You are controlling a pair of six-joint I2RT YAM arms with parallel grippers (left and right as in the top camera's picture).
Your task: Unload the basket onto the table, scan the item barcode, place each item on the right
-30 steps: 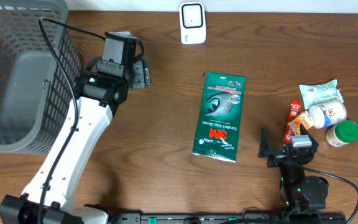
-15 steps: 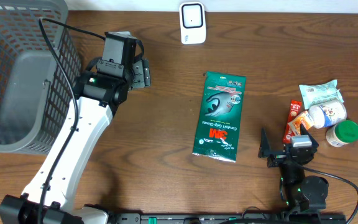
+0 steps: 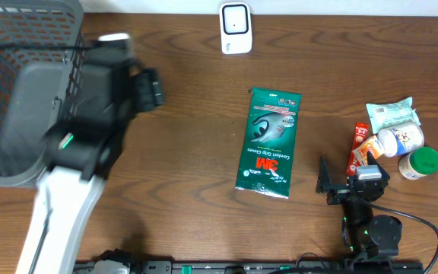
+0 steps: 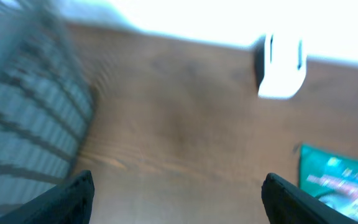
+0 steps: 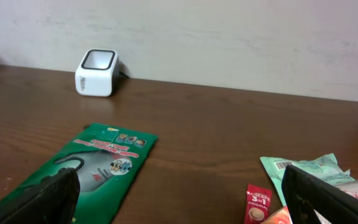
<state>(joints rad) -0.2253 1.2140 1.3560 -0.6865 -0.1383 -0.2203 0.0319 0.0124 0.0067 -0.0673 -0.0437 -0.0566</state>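
I had the left gripper [image 4: 178,196] near the basket [image 3: 6,46] and the right gripper [image 5: 185,198] beside the snacks on the right of the table [image 3: 188,183], both empty with fingers spread wide, presumably ready for the green glove packet [image 3: 268,142] lying flat mid-table, well short of the scanner [image 3: 235,28].

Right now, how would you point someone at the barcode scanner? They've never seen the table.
On the wooden table, look at the far edge by the white wall, about midway along. The scanner stands there alone, beyond the flat green glove pack. It is the only small white box with a dark-framed window.
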